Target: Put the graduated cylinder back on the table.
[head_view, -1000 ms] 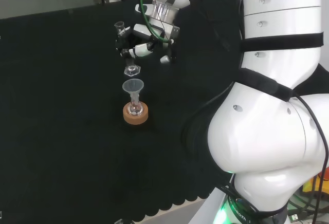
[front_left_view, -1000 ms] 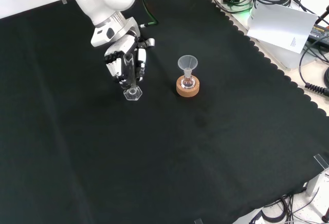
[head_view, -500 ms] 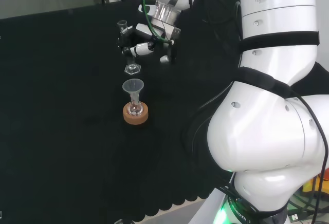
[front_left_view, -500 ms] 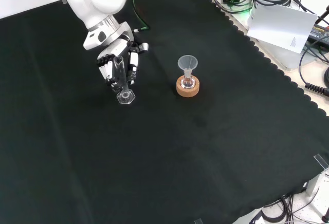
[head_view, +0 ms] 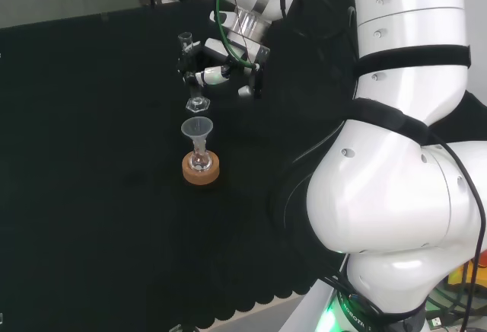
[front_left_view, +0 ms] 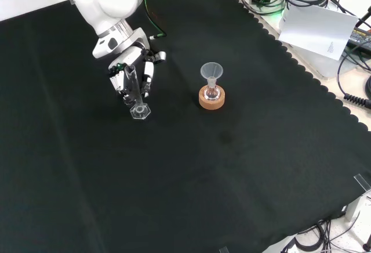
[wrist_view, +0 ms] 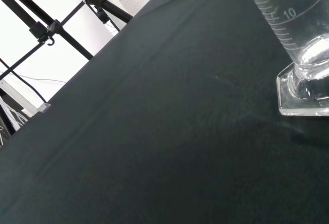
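Note:
The clear graduated cylinder (front_left_view: 139,111) stands upright, and the hand (front_left_view: 123,80) has its fingers curled round the tube above the hexagonal foot. In the head view the hand (head_view: 209,73) grips the cylinder (head_view: 197,104) at mid-height, with the tube's top sticking out above the fingers. The wrist view shows the cylinder (wrist_view: 295,23) close up, its scale marks plain and its foot at the black cloth (wrist_view: 154,131). I cannot tell whether the foot touches the cloth.
A small flask with a clear funnel (front_left_view: 211,70) in its neck sits on a cork ring (front_left_view: 211,99), to the right of the cylinder in the front view. The arm's white links (head_view: 396,195) stand at the head view's right. Paper and cables (front_left_view: 319,26) lie beyond the cloth's scalloped edge.
The hand has carried the cylinder a little to the left and slightly lower in the front view, away from the flask. It has nearly stopped over the last half second.

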